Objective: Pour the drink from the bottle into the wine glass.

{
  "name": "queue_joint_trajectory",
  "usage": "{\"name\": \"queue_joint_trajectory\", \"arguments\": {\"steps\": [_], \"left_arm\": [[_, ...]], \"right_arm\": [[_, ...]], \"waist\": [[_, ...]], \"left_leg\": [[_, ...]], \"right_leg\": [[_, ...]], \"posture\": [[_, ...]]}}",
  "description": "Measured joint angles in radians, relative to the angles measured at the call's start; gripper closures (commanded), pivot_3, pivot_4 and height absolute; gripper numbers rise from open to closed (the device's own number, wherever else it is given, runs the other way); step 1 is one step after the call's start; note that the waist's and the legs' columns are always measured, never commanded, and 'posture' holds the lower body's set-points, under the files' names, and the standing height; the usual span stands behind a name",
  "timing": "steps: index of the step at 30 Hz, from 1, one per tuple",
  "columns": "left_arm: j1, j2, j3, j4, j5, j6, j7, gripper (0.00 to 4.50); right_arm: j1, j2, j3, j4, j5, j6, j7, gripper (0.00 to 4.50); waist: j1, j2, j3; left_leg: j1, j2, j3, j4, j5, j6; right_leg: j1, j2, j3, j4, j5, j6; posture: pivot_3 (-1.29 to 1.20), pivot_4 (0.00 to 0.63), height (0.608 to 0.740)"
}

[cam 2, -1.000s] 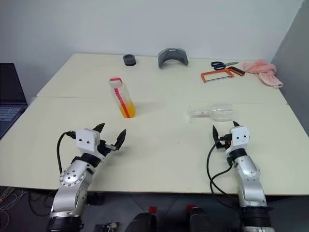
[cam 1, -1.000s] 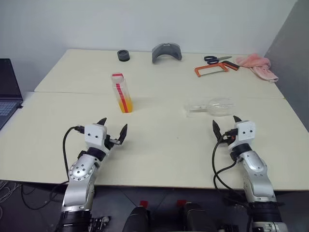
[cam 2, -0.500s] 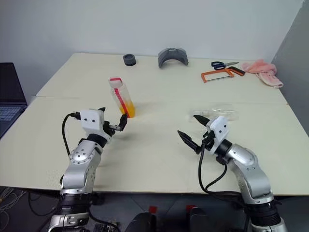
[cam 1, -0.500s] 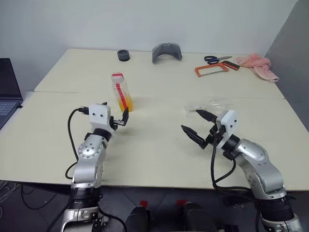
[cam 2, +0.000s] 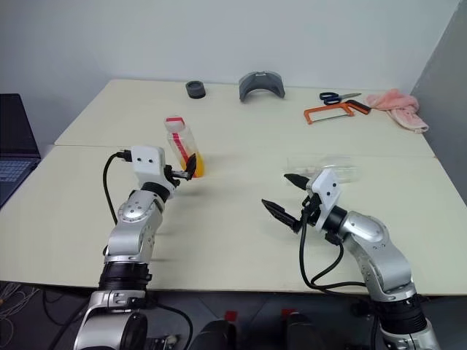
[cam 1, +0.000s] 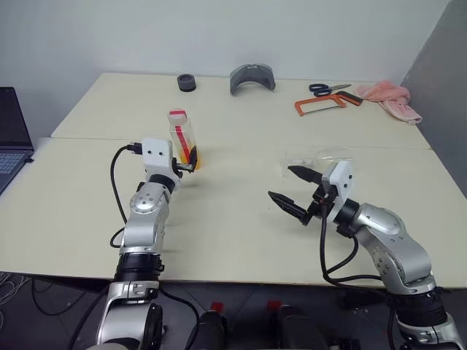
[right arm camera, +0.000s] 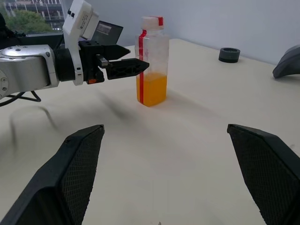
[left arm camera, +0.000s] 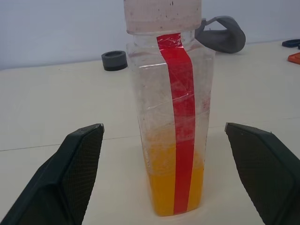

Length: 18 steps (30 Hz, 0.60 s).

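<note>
The left pincer (cam 1: 191, 163) is still moving toward the bottle (cam 1: 184, 140) with its two black fingers spread wide, their tips short of the square plastic body and neither pressing on it, as the left wrist view shows. The bottle is standing upright on the pale worktop (cam 1: 233, 211), its cap in place, the orange drink (left arm camera: 176, 185) filling only the bottom portion behind the red stripe.

The right pincer (cam 1: 298, 193) is hanging above the middle of the worktop, equally wide and holding nothing, pointing across toward the bottle. Just beyond it the wine glass (cam 1: 321, 158) is lying on its side, not standing.

By the look of things the task is barely starting: the bottle is not gripped or lifted, the cap is not off, the glass is not yet set upright, and no drink is sitting in the bowl. Closing on the bottle appears to be the step in hand, with righting the glass, uncapping and pouring all remaining.

Along the far edge a grey curved part (cam 1: 252, 78), a small black ring (cam 1: 187, 83), scissors (cam 1: 326, 89), an orange hacksaw (cam 1: 319, 105) and a pink cloth (cam 1: 392, 98) are lying well apart from the action.
</note>
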Motion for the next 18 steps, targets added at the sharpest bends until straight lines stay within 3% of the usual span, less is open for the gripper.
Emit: {"name": "queue_joint_trajectory", "arguments": {"steps": [18], "left_arm": [[-0.225,-0.008,-0.002,0.277,0.042,-0.091,0.067,0.05]], "right_arm": [[-0.033,0.006,0.014,-0.003,0.0,0.002,0.004,0.0]], "waist": [[0.0,0.0,0.0]], "left_leg": [[-0.003,-0.001,0.0,0.001,0.0,0.0]], "right_leg": [[-0.003,0.0,0.0,0.0,0.0,0.0]], "posture": [[0.0,0.15,0.74]]}}
